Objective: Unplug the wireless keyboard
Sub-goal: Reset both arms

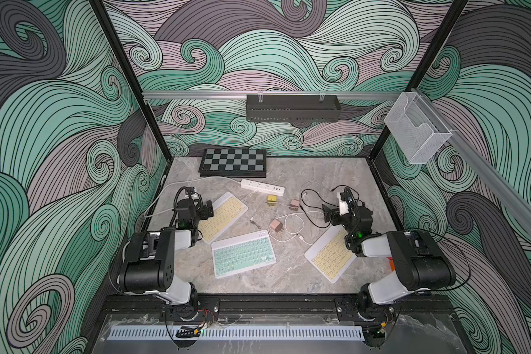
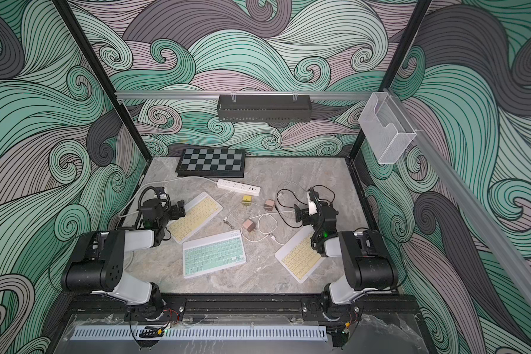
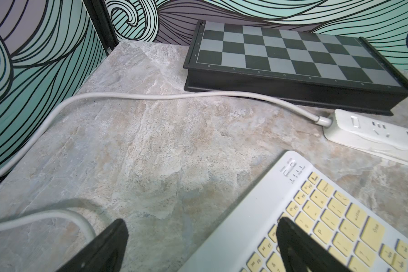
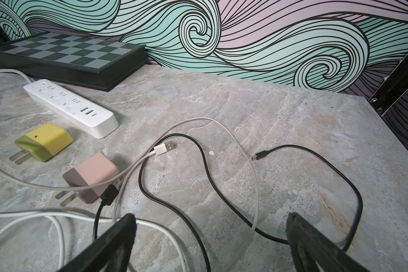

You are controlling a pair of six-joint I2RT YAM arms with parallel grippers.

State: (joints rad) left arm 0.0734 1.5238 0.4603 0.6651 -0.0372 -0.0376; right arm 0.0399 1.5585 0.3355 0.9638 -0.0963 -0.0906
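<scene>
Noting state. Left fingers [image 3: 113, 245] are spread wide and hold nothing; one hangs over the keys of the white keyboard with pale yellow keys [image 1: 224, 216], at the left of the grey marbled tabletop [image 1: 288, 275]. Right fingers [image 4: 118, 242] are also spread wide and empty, above a tangle of black cable [image 4: 108, 194] and thin white cable [image 4: 163, 147].

Three keyboards are present. A second yellow-keyed white keyboard [image 1: 330, 256] lies partly under the right arm. The white wireless keyboard with mint-green keys [image 1: 242, 254] sits centre, nearer the front edge.

In both top views a short dark connector [image 1: 256, 224] appears to meet the mint keyboard's far right corner, and its thin lead runs toward the yellow wall charger [image 1: 271, 199]. Judgement: this is the plug to pull, though it is too small to confirm that it is seated. Another white lead ends close to the second yellow keyboard; I cannot tell whether it is plugged in.

Risks from here:
- Wrong target: neither arm is over the mint keyboard, and each is nearest a yellow one.
- The keyboard looks light and is unrestrained. A one-armed pull would likely drag it rather than free the plug.
- The plug lies low on the tabletop, so the fingers may close on the lead and strain it.
- The pink cube charger [image 1: 276, 226] and its looped lead lie just beside and could snag.
</scene>
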